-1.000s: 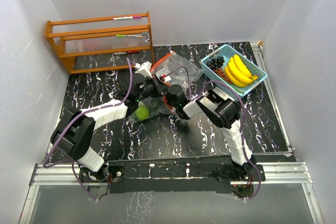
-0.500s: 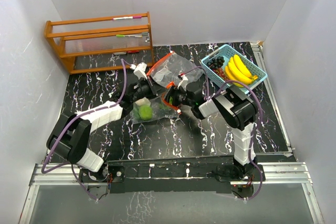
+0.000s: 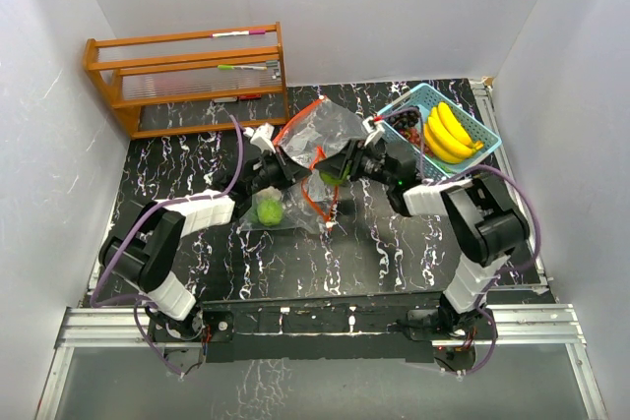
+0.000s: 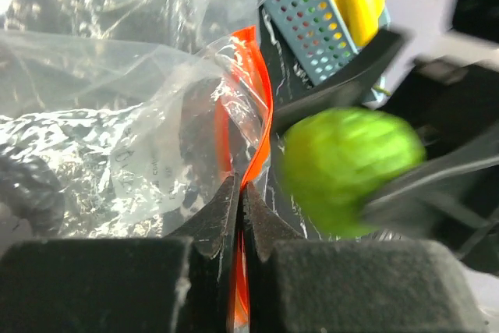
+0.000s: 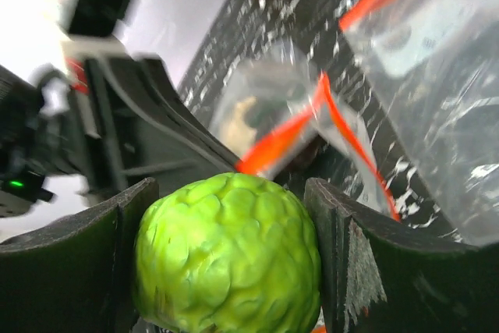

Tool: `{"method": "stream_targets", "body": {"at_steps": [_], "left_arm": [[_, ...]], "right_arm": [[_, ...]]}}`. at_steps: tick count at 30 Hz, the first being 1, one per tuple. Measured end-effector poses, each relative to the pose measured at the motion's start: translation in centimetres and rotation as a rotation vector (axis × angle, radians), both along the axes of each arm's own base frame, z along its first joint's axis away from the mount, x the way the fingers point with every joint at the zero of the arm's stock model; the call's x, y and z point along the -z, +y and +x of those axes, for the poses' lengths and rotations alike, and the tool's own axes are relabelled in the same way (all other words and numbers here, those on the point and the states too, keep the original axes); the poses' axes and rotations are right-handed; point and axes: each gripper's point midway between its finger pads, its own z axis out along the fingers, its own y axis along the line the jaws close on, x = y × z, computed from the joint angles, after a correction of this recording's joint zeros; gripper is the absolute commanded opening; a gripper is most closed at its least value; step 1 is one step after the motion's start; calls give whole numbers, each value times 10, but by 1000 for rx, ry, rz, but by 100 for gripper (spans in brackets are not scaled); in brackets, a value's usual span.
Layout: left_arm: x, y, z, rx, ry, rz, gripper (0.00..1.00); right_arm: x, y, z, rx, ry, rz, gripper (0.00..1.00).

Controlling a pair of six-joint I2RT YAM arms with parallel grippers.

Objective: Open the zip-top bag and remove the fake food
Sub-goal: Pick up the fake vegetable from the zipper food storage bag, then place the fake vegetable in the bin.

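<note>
My right gripper [image 3: 335, 169] is shut on a round bumpy green fruit [image 5: 230, 259], held above the table just right of the bag; the fruit also shows in the left wrist view [image 4: 347, 168] and the top view [image 3: 331, 174]. My left gripper [image 3: 287, 176] is shut on the orange zip strip [image 4: 253, 130] of the clear zip-top bag [image 3: 295, 206]. A second round green fruit [image 3: 268, 211] lies inside that bag. Yellow bananas [image 3: 445, 132] and dark purple grapes [image 3: 404, 120] lie in the light-blue basket [image 3: 482, 150].
A second clear bag [image 3: 330, 130] with an orange strip lies crumpled behind the grippers. A wooden rack [image 3: 187, 76] stands at the back left. White walls close in the black marbled table [image 3: 177, 159] on three sides.
My right gripper has drawn back to the right, out of the bag, with the green fruit in it. My left gripper has lowered a little, still holding the zip strip.
</note>
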Motion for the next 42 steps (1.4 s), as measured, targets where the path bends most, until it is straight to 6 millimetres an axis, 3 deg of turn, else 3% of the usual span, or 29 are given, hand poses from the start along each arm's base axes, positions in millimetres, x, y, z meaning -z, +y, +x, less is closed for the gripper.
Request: {"method": "stream_targets", "body": {"at_steps": [2,6,9,12,16,22,24,27,31,32,39,42], "left_arm": [[13,1,-5,4,36,20,0],[20,1,-10,11,57,29,0],[19,0,-10,15,56,23,0],[19,-1,-10,17,55,20,0],[19,-1,-10,18,54,21,0],[18,-2,-12,25,57,12,0],[17,-3,-13,30,55,7,0],[17,-6,-14,40,57,-1,0],[26,-7,-15,48,78,6,0],[27,-7,-16,49,82,7,0],[27,-9,-17,57,84,5,0],[27,-10,-19,63,85,3,0]], "right_arm": [[-21,-12,3,13,-37,25,35],[-63,-64,32,141,-146,39,35],[-81,-100,61,277,-213,-25,35],[-88,-122,81,403,-251,-112,35],[-79,-162,95,588,-237,-241,35],[-40,-239,106,815,-116,-419,34],[-30,-262,106,867,-86,-463,22],[-16,-286,104,914,-40,-510,11],[3,-297,104,927,9,-552,10],[8,-298,103,924,22,-562,13],[21,-301,100,927,49,-608,68],[21,-303,100,928,46,-617,80]]}}
